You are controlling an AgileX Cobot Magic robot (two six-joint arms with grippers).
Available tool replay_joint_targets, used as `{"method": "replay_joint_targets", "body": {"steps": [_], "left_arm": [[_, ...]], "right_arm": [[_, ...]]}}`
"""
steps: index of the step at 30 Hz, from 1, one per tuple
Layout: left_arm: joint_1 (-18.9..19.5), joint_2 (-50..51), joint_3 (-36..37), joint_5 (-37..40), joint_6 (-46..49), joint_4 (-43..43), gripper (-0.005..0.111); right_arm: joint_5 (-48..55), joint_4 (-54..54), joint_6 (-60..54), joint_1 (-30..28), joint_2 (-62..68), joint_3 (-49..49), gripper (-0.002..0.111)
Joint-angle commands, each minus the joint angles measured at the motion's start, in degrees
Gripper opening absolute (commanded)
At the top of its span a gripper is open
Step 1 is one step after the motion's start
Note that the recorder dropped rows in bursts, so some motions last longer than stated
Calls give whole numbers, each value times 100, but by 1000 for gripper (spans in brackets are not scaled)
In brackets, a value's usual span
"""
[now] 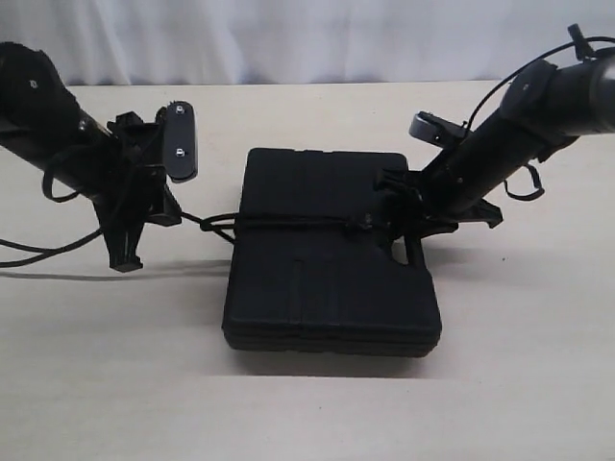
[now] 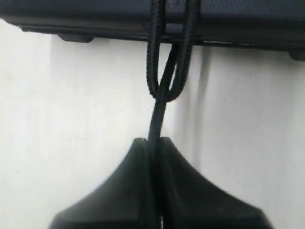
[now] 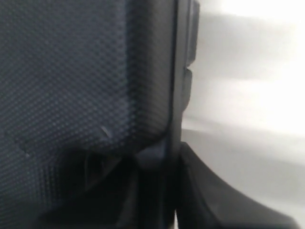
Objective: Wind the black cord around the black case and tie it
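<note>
The black case (image 1: 327, 279) lies flat in the middle of the table. The black cord (image 1: 288, 223) runs across its lid from the left edge toward the handle cut-out on the right. My left gripper (image 1: 176, 217) sits just left of the case, shut on a strand of the cord. In the left wrist view that strand (image 2: 159, 109) rises from my left gripper (image 2: 152, 140) through a loop of cord hanging off the case edge (image 2: 95, 12). My right gripper (image 1: 389, 226) is at the case's right edge by the handle. In the right wrist view the case's rim (image 3: 171, 95) runs between the jaws of my right gripper (image 3: 174, 148).
The pale table (image 1: 96, 365) surrounds the case on all sides. More of the black cord trails over the table at the far left. A white curtain (image 1: 307, 38) closes off the back.
</note>
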Motion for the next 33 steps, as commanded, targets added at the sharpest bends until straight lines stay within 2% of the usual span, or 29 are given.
{"method": "replay_joint_targets", "body": {"steps": [1, 10, 15, 19, 20, 22, 23, 26, 28, 33], "left_arm": [[426, -257, 4, 156, -146, 178, 0], [1338, -201, 4, 313, -529, 44, 0], [1460, 412, 4, 501, -544, -87, 0], [1460, 648, 4, 24, -544, -100, 1], [1460, 648, 4, -111, -544, -108, 4], [1460, 648, 4, -381, -544, -143, 18], [1460, 648, 4, -492, -544, -260, 32], [1460, 623, 4, -597, -544, -258, 53], [1460, 467, 4, -751, -668, -258, 58], [1460, -477, 4, -1073, -1091, -342, 58]], "right_arm": [[-62, -59, 53, -283, -71, -47, 4], [-379, 139, -70, -283, -38, -47, 4], [-499, 809, -602, -283, -7, -87, 4], [-775, 1058, -798, -283, 9, -135, 4], [-805, 1128, -798, -283, 51, -135, 4], [-785, 1358, -841, -283, 228, -240, 4], [-646, 1401, -854, -283, 398, -437, 4], [-474, 1505, -854, -283, 682, -830, 4], [-232, 1546, -854, -273, 884, -1160, 4], [-447, 1598, -839, 52, 1090, -1439, 6]]}}
